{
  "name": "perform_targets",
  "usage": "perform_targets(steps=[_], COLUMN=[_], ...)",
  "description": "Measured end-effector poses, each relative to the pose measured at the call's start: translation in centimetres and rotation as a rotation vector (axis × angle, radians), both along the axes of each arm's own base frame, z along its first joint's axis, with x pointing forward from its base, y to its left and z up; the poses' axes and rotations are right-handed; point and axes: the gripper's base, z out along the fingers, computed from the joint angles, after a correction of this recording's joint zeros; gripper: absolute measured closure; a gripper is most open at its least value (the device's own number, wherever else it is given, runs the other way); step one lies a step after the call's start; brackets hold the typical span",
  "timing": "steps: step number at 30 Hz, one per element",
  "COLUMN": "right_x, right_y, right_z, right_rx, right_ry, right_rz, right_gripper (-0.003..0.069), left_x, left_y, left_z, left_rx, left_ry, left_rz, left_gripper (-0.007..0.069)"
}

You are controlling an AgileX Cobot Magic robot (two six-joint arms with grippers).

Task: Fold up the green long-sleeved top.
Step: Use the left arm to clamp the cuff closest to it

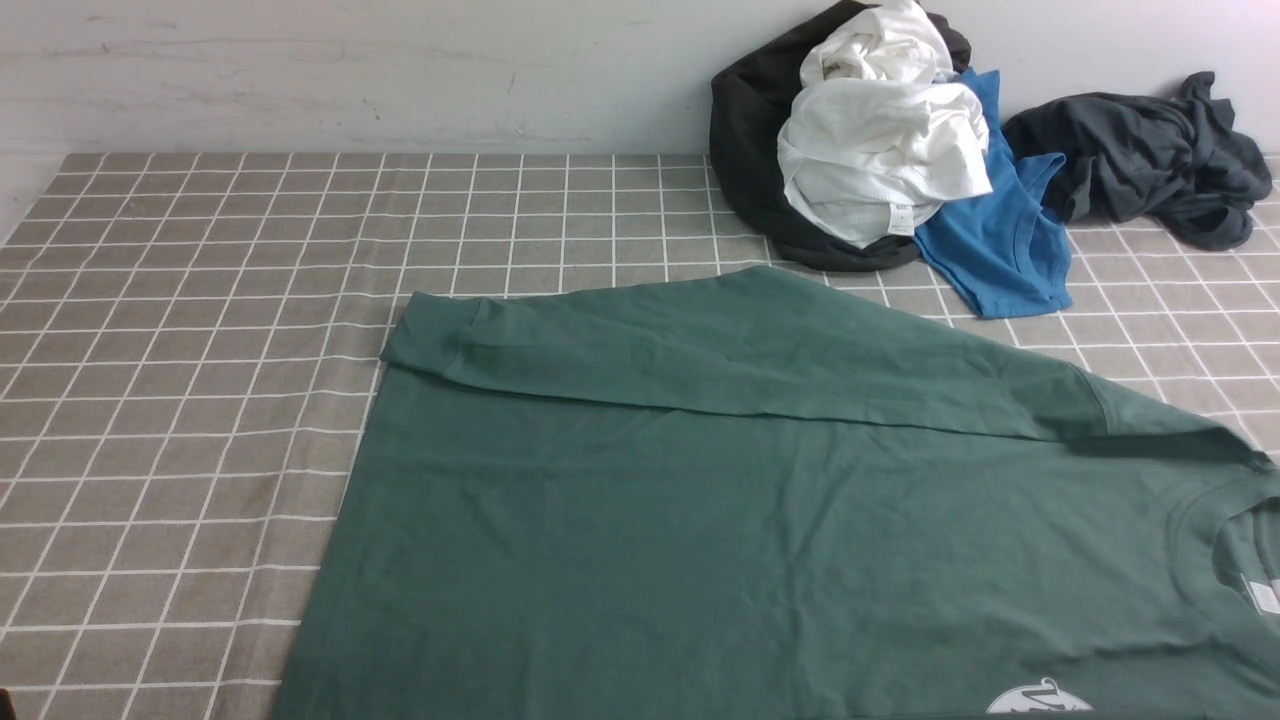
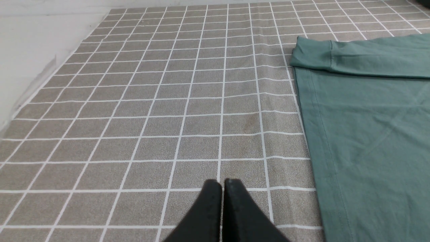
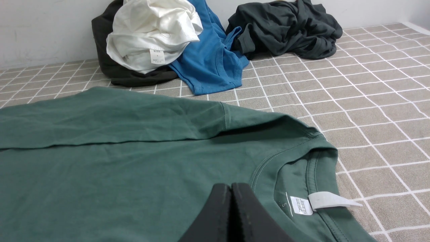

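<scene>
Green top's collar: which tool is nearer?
Right. The right tool is over the green top beside its collar; the left tool is over tablecloth past the hem.

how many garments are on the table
5: green top spread in front; black one, white one, blue shirt heaped by the wall; grey one further right. More may be hidden.
</scene>
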Motion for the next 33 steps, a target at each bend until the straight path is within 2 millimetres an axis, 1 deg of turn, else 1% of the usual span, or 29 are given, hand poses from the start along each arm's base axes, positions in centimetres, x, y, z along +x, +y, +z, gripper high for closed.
perform_targets(steps=[6, 12, 20, 23, 24, 25, 26, 27, 28, 29, 30, 31, 33], right_x=[0.0, 0.0, 0.0, 0.0, 0.0, 0.0, 0.0, 0.0, 0.0, 0.0, 0.0, 0.0, 0.0], right_y=[0.0, 0.0, 0.0, 0.0, 0.1, 0.2, 0.3, 0.4, 0.5, 0.6, 0.8, 0.9, 1.2], right_z=[0.0, 0.0, 0.0, 0.0, 0.0, 0.0, 0.0, 0.0, 0.1, 0.1, 0.1, 0.1, 0.2], right_rx=[0.001, 0.015, 0.017, 0.058, 0.112, 0.134, 0.229, 0.299, 0.398, 0.424, 0.563, 0.661, 0.823], right_ry=[0.000, -0.001, -0.001, -0.002, -0.003, -0.004, -0.009, -0.013, -0.015, -0.016, -0.016, -0.014, -0.011], right_rz=[0.000, -0.003, -0.003, -0.005, -0.006, -0.007, -0.010, -0.011, -0.013, -0.014, -0.018, -0.020, -0.020], right_gripper=[0.0673, 0.0673, 0.0673, 0.0673, 0.0673, 0.0673, 0.0673, 0.0673, 0.0673, 0.0673, 0.0673, 0.0673, 0.0673], left_x=[0.0, 0.0, 0.1, 0.1, 0.2, 0.2, 0.2, 0.2, 0.3, 0.3, 0.3, 0.3, 0.3], left_y=[0.0, 0.2, 0.1, 0.0, -0.1, -0.2, -0.4, -0.5, -0.8, -0.8, -1.0, -1.2, -1.3], left_z=[0.0, 0.1, 0.4, 0.5, 0.6, 0.6, 0.8, 0.9, 1.1, 1.1, 1.2, 1.3, 1.5], left_rx=[0.000, 0.063, -0.013, -0.082, -0.177, -0.212, -0.381, -0.492, -0.687, -0.716, -0.864, -1.017, -1.151], left_ry=[0.000, -0.004, -0.041, -0.063, -0.079, -0.084, -0.104, -0.114, -0.127, -0.127, -0.131, -0.132, -0.131], left_rz=[0.000, 0.004, 0.017, 0.021, 0.026, 0.029, 0.042, 0.051, 0.063, 0.065, 0.076, 0.083, 0.088], left_gripper=[0.0631, 0.0631, 0.0631, 0.0631, 0.0631, 0.0631, 0.0631, 0.0631, 0.0631, 0.0631, 0.0631, 0.0631, 0.0631])
